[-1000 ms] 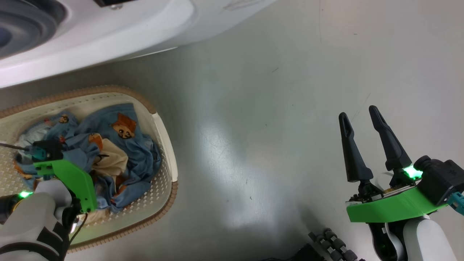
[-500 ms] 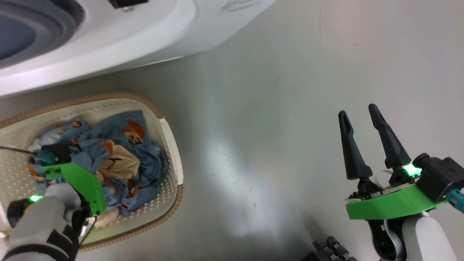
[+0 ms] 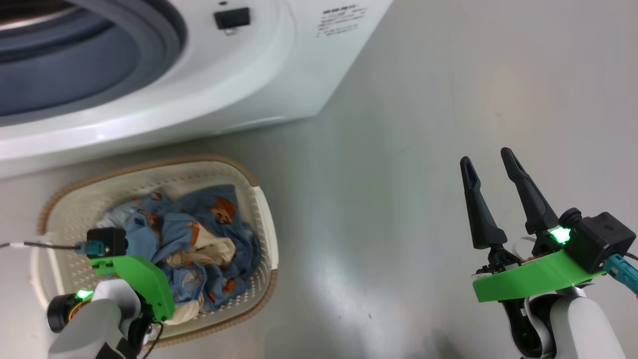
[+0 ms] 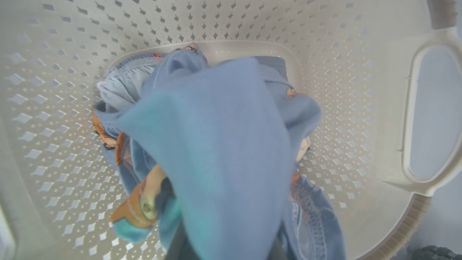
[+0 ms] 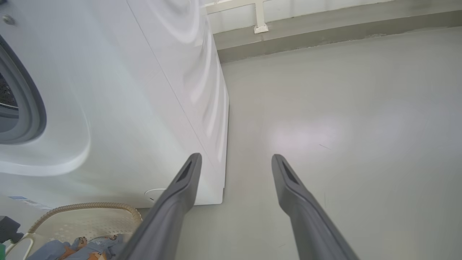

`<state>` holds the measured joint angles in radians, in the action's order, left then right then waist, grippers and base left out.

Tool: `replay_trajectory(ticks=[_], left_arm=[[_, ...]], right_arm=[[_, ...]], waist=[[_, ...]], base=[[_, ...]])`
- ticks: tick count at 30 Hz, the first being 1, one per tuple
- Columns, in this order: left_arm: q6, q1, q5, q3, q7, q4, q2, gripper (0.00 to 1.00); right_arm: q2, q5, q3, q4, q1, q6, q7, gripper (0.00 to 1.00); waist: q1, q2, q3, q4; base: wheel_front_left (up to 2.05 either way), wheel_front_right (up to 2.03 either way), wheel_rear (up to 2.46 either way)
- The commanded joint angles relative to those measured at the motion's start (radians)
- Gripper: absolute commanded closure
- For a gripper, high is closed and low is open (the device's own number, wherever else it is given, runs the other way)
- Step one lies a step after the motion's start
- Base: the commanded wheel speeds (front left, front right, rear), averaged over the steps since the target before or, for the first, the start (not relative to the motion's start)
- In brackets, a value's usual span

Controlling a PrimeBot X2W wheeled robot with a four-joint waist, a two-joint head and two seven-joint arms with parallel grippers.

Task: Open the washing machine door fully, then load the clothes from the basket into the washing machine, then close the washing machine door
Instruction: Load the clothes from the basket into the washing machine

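**Left gripper sunk in the laundry, right gripper idle over the floor**

The left arm comes up from the lower left corner of the head view with its pale forearm bent over the basket (image 3: 75, 214). Its green wrist bracket is tipped so that the left gripper (image 3: 149, 299) points down at a slant inside. In the left wrist view a bunched fold of the clothes (image 4: 223, 151) rises close to the lens and buries the fingers. Their dark bases sit near each other, so the jaws look clenched on the fabric.

The basket stands on the grey floor (image 3: 374, 199), just in front of the washing machine (image 3: 249, 75). Its long axis runs left to right along the machine's front, with a handle at each end.

The clothes lie in a crumpled heap toward the right-hand handle end. They are light blue with orange-brown cartoon animals and a cream patch near the middle.

The machine's round opening with its grey gasket (image 3: 149, 45) faces the basket.

At the lower right, the right gripper (image 3: 486, 155) hangs over bare floor, well apart from the basket. Its fingers point away from the robot, spread wide, with nothing between them.
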<state>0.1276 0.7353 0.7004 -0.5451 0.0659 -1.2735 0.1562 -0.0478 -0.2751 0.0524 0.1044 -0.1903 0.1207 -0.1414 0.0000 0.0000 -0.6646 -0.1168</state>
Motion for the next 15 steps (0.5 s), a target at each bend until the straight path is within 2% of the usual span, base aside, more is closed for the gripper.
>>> replay_trajectory(ticks=[1,8,15], left_arm=[[0.000,-0.040,-0.003,0.011,0.034,0.010,0.030,1.00],[0.003,-0.085,-0.001,-0.004,0.156,0.045,0.030,1.00],[0.001,-0.140,-0.003,0.019,0.195,0.143,0.046,1.00]], right_arm=[[-0.002,0.012,0.020,0.017,0.009,0.010,0.006,0.00],[-0.002,0.012,0.018,0.006,0.028,0.010,0.029,0.00],[-0.002,0.010,0.008,-0.001,0.056,0.010,0.044,0.00]], waist=[[0.0000,0.0000,0.083,0.060],[0.0000,0.0000,0.186,0.120],[0.0000,0.0000,0.272,0.167]], base=[[0.00,0.00,0.00],[0.00,0.00,0.00],[0.00,0.00,0.00]])
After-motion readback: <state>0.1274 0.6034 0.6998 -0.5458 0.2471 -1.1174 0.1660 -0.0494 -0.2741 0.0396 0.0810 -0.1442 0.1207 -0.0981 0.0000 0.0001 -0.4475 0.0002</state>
